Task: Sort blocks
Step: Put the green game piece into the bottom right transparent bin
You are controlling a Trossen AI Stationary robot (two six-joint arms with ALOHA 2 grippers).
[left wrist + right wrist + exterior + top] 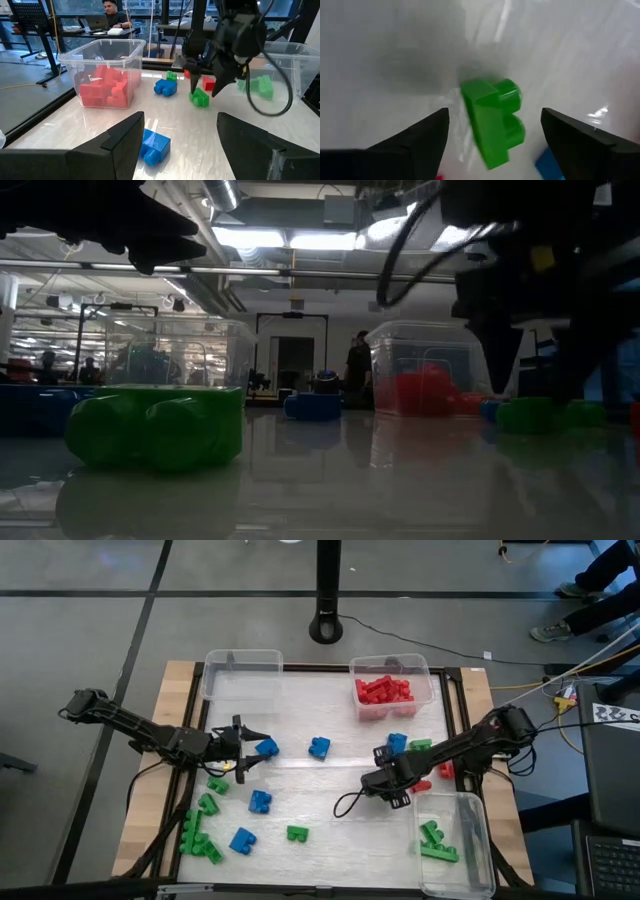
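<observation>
Red, green and blue blocks lie scattered on the white table. My left gripper [246, 736] [180, 122] is open at the table's left, well above the tabletop, with a blue block [266, 748] [153, 145] in view between its fingers, closer to one of them. My right gripper [386, 780] [492, 117] is open right of centre and points down. Its fingers stand on either side of a green block [493, 122] [200, 98] lying on the table. A red block [421, 785] lies beside it. The high view hides that green block under the gripper.
A clear bin with red blocks [390, 690] stands at the far right, an empty clear bin [243, 675] at the far left, and a bin with green blocks [450, 840] at the near right. Green and blue blocks cluster near left [205, 830]. People sit beyond the table.
</observation>
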